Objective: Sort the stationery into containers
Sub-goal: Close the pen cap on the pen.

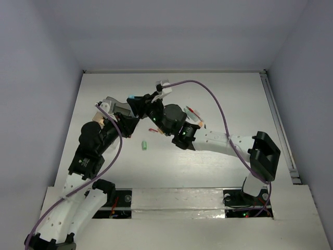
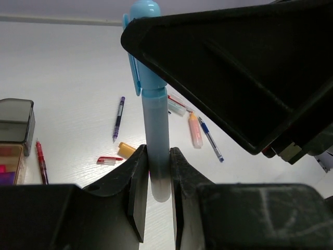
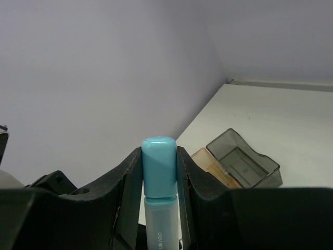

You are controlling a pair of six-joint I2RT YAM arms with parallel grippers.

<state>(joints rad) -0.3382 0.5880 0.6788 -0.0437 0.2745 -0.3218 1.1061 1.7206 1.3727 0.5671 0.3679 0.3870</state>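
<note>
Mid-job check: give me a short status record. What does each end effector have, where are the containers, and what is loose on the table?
left end effector: shut on the blue highlighter, at its body end
right end effector: shut on the same one, at its cap
pose: held between both arms, off the table
containers: grey box joined to a tan part, left of the table's middle
loose: purple pen, red pen, blue pen, peach highlighter, green piece
</note>
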